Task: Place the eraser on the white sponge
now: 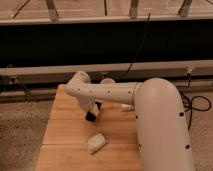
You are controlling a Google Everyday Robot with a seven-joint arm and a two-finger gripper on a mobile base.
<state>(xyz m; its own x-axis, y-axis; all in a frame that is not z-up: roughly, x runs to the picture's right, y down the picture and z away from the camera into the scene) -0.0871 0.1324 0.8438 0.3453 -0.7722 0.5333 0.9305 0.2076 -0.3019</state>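
- The bench [60, 137] is a light wooden top built of broad planks, with seams running left to right and a smooth, matte surface.
- The robot arm [150, 115] is cream-white and rounded, dotted with small dark holes; its thick part fills the near right of the view and a slimmer segment reaches left across the bench.
- The gripper [93, 113] hangs at the end of that segment, pointing down over the middle of the bench.
- The eraser [91, 116] shows as a small, flat, black slab sitting between the jaws, tilted, with its lower end close to the wood; whether it touches the bench cannot be told.
- The jaws are set narrow, closed against the eraser.
- The white sponge [95, 143] is a soft-looking, off-white block with rounded edges, lying flat and slightly askew on the bench, nearer to the viewer than the eraser and apart from it.
- Bare planks lie to the left of the sponge and the gripper as far as the bench's left edge; the arm takes up the right side.
- Speckled floor [22, 130] borders the bench on the left.
- A black cable [200, 106] loops on the floor at the right.
- A dark wall with pale rails [150, 67] runs behind the far edge.
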